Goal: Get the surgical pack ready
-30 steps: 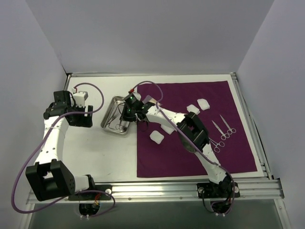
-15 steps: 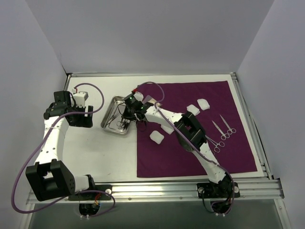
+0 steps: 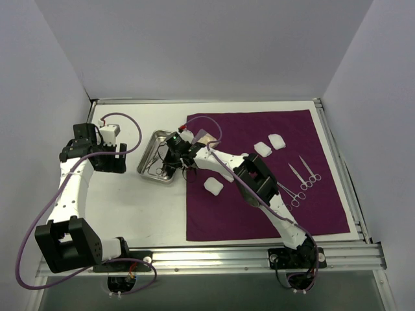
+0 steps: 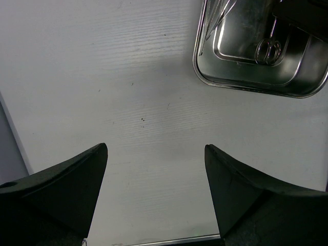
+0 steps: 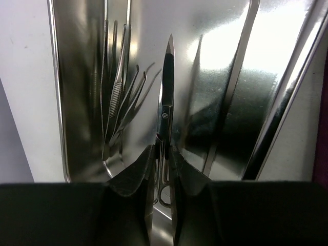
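Deep, plain purple on the cloth (image 3: 259,207), and the gauze pads (image 3: 213,186) sit bright white against it. The tray (image 3: 154,144) gleams mirror-silver; the scissors (image 5: 166,92) flash the same steel, with a dark streak down the blade. White table (image 3: 130,207), white arms (image 3: 70,191) with black joints, lilac cables (image 3: 140,136).

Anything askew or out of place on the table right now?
The steel tray sits rotated against the edges of the purple cloth, on bare table beside it. Gauze pads lie scattered. Nothing spilled or damaged shows.
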You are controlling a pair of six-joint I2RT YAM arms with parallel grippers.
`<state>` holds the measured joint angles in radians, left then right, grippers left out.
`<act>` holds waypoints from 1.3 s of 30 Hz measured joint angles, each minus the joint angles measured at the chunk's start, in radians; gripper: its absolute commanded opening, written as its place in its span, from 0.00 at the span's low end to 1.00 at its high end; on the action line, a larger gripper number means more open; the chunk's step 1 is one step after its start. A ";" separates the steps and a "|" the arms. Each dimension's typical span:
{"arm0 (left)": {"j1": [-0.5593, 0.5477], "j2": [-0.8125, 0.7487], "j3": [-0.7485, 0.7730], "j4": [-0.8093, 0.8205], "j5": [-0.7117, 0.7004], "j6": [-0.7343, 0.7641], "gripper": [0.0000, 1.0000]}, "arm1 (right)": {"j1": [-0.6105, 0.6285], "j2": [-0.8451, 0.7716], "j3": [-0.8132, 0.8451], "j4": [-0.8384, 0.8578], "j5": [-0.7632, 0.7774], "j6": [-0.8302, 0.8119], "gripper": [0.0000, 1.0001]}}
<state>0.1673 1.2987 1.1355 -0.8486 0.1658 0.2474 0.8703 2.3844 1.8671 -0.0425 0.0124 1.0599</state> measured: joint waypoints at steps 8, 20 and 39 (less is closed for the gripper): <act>0.000 0.000 0.000 0.000 0.000 0.000 0.86 | 0.000 0.000 -0.001 0.026 0.000 0.014 0.28; 0.000 -0.007 0.000 0.000 0.000 0.000 0.86 | 0.001 -0.137 -0.025 0.024 -0.036 -0.161 0.32; 0.000 -0.006 0.000 0.000 -0.002 0.000 0.86 | -0.578 -0.618 -0.370 -0.895 -0.050 -0.860 0.35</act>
<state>0.1673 1.2922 1.1351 -0.8482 0.1638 0.2478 0.2920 1.7664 1.4967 -0.9379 -0.0376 0.1997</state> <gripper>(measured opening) 0.863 0.379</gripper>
